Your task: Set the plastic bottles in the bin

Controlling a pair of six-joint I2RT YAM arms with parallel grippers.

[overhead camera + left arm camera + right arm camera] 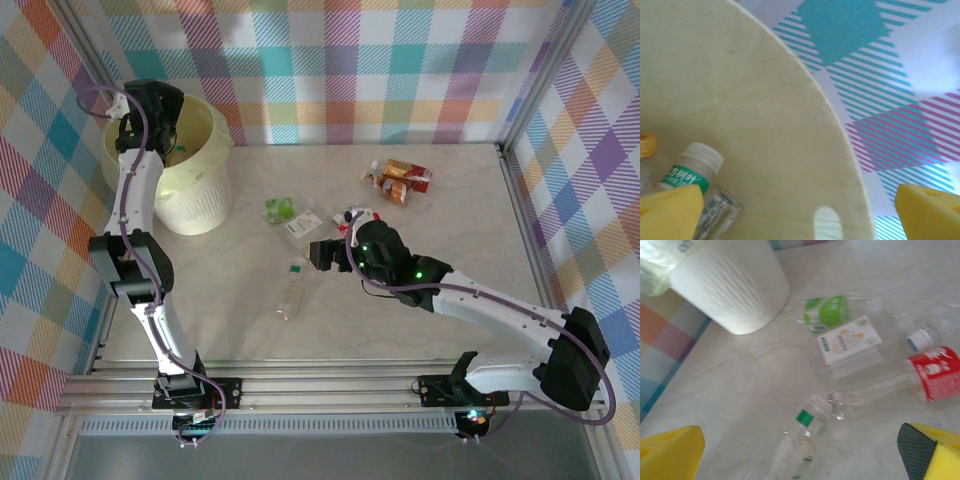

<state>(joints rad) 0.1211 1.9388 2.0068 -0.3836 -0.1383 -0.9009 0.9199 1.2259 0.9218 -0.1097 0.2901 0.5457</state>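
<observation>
Yellow fingers [670,212] spread on both: left gripper [797,215] over the bin [215,135], right gripper [800,455] above loose bottles [935,372].

Your bin [200,200] stands upright at the far left of the table [450,250], with a pale-yellow rim and liner and a ribbed white body. Inside it you see a white-capped bottle [695,167] with a green label lying against the wall, with an orange cap [646,145] beside it. At mid-table you have three bottles lying flat, close together: a green-label bottle [832,310] nearest the bin, a white-label bottle [847,342] just beside it, and a red-label bottle [935,372] further right. A clear bottle [802,437] with a green neck band lies apart, toward the near edge. Crushed orange-label bottles [400,180] lie further back, right.
</observation>
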